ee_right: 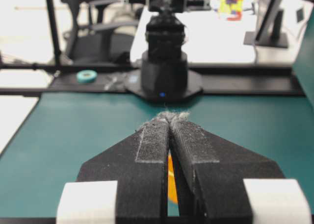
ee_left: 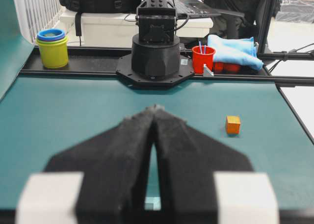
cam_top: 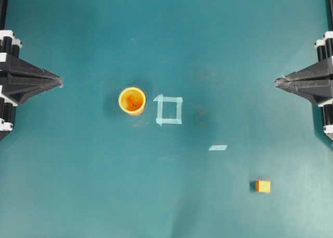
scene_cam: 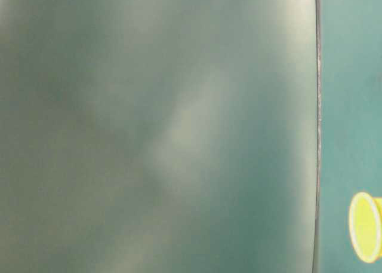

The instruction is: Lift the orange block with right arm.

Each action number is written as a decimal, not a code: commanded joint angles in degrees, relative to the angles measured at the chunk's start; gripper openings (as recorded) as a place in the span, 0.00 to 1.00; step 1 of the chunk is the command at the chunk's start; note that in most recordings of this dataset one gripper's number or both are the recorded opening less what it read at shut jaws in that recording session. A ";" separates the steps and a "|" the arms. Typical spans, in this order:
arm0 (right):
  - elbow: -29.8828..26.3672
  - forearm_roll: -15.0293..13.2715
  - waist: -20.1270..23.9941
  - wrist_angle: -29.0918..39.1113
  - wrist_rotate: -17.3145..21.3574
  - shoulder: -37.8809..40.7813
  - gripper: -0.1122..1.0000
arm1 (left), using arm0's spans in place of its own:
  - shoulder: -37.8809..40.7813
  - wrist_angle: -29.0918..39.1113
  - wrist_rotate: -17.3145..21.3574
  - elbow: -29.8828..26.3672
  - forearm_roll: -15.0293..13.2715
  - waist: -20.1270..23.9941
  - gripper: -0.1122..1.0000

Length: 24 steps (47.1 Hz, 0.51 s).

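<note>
The orange block (cam_top: 263, 186), a tiny cube, lies alone on the teal table at the front right of the overhead view. It also shows in the left wrist view (ee_left: 233, 124), right of the fingers. My right gripper (cam_top: 276, 82) is shut and empty at the table's right edge, well behind the block; its tips (ee_right: 170, 117) meet in the right wrist view. My left gripper (cam_top: 60, 83) is shut and empty at the left edge, its tips (ee_left: 155, 109) together. The block is hidden in the right wrist view.
A round orange-yellow cup (cam_top: 131, 100) stands left of centre, next to a pale tape square (cam_top: 169, 110); a tape strip (cam_top: 218, 147) lies nearer the block. The cup shows through the right finger gap (ee_right: 171, 185) and in the table-level view (scene_cam: 365, 226), which is mostly blurred.
</note>
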 commanded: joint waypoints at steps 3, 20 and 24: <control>-2.11 0.00 -0.44 1.41 0.00 0.44 0.11 | 0.53 2.90 -0.70 -2.64 0.26 0.00 0.11; -13.97 0.62 -0.44 29.88 0.62 1.85 0.11 | 0.35 4.83 -0.97 -2.99 0.26 0.00 0.11; -16.00 1.23 -0.44 34.19 1.41 2.37 0.14 | 0.44 4.92 -0.97 -2.90 0.35 0.00 0.11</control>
